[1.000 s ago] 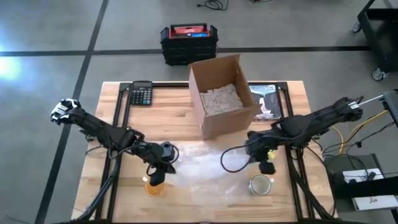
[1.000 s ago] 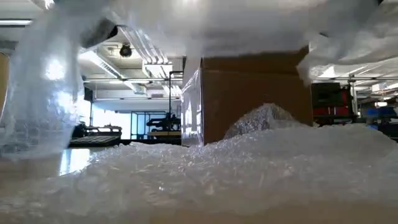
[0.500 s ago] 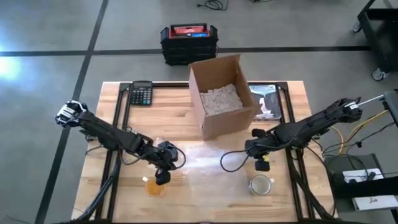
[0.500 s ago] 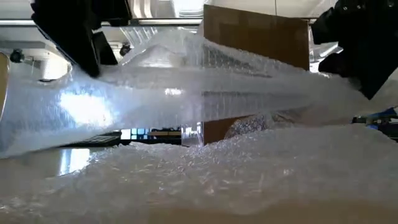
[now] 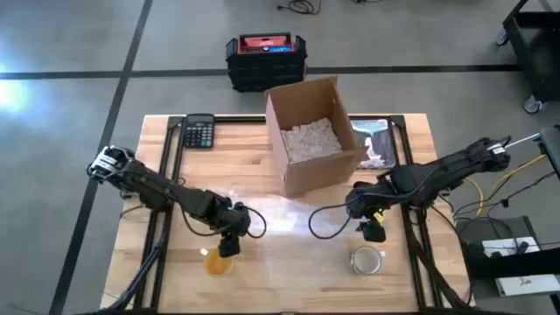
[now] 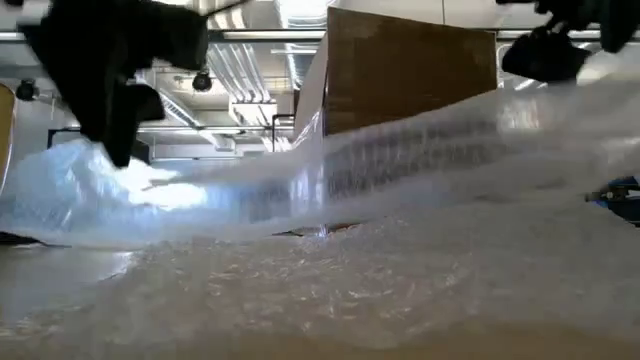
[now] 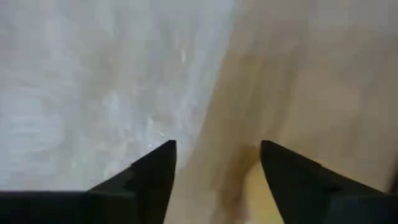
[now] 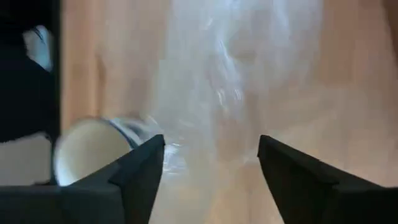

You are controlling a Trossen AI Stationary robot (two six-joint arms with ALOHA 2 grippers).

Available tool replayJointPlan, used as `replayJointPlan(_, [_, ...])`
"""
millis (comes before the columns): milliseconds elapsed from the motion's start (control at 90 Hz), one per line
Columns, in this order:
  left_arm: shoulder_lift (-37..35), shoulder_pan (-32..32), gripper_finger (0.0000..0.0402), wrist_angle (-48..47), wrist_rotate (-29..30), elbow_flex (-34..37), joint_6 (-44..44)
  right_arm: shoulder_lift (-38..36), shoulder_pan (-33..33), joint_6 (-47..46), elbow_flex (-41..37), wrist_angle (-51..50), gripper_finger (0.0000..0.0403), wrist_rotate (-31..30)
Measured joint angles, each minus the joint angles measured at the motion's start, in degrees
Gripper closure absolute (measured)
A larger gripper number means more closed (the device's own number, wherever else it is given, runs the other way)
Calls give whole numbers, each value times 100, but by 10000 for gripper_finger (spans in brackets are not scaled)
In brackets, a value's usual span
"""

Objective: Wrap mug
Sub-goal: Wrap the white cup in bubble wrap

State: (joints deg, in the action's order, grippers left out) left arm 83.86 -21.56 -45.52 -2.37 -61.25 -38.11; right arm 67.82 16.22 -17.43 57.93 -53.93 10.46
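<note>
The worktop (image 5: pixel 157 149) carries it all, and the cardboard box (image 5: pixel 311 131) stands toward its back edge as our landmark. In front of the box lies the bubble wrap sheet (image 5: pixel 289 232), and this is what has changed: a second ago the low view showed it billowed high above the camera, half a second ago pulled taut between the arms, and now it sags lower in a long band across that view, its near part flat on the wood.

The left arm has barely moved, and the left gripper (image 5: pixel 229 247) now hangs over the sheet's left edge, just above the orange mug (image 5: pixel 216 262). Its fingers (image 7: pixel 149 174) stand spread in the wrist view, with wrap under one and bare wood between them; nothing is pinched. The right gripper (image 5: pixel 371 231) sits in front of the box's right corner, at the sheet's right edge, fingers apart, nothing visibly between them. Just beyond it, nearer the worktop's front, stands the pale mug (image 5: pixel 367 260), still off the sheet and unwrapped.

My read: the sheet is being spread, so the wrapping proper has not begun; a mug must go onto the wrap next.
</note>
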Motion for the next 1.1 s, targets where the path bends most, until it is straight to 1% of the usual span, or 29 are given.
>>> replayJointPlan(78, [-172,-21,156,122,85,-219,10,64,-1,49,-61,117,139,-99])
replayJointPlan(144, [-284,-63,151,171,259,-340,126,131,1,50,-156,259,135,-170])
replayJointPlan(189, [-347,-83,149,206,474,-389,274,179,1,64,-237,331,133,-184])
replayJointPlan(256, [-429,-98,149,214,1063,-398,439,253,1,131,-404,642,134,-245])
replayJointPlan(344, [-439,-69,155,279,2070,-346,552,356,1,219,-598,1109,140,-385])
replayJointPlan(400, [-369,7,161,319,2668,-269,622,441,1,368,-683,1423,146,-544])
replayJointPlan(444, [-293,96,167,463,2976,-199,679,499,1,456,-735,1629,152,-734])
replayJointPlan(600, [103,453,190,1136,3090,103,949,720,1,780,-779,1996,175,-1476])
replayJointPlan(678, [360,514,200,1363,2943,127,1149,832,1,854,-785,2043,185,-1688])
replayJointPlan(700, [422,514,203,1397,2747,129,1199,859,1,857,-785,2050,188,-1708])
replayJointPlan(733, [504,511,207,1488,2366,128,1287,906,1,857,-785,2035,192,-1711])
replayJointPlan(856, [685,358,225,1834,463,62,1262,981,1,939,-795,2032,203,-1709])
replayJointPlan(911, [710,214,233,1919,-83,8,1114,1005,1,993,-797,2037,205,-1708])
replayJointPlan(967, [710,46,241,1913,-316,-38,959,1009,1,1075,-802,2040,208,-1709])
replayJointPlan(1100, [655,-314,258,1930,-326,-227,850,1003,1,1231,-802,2156,206,-1698])
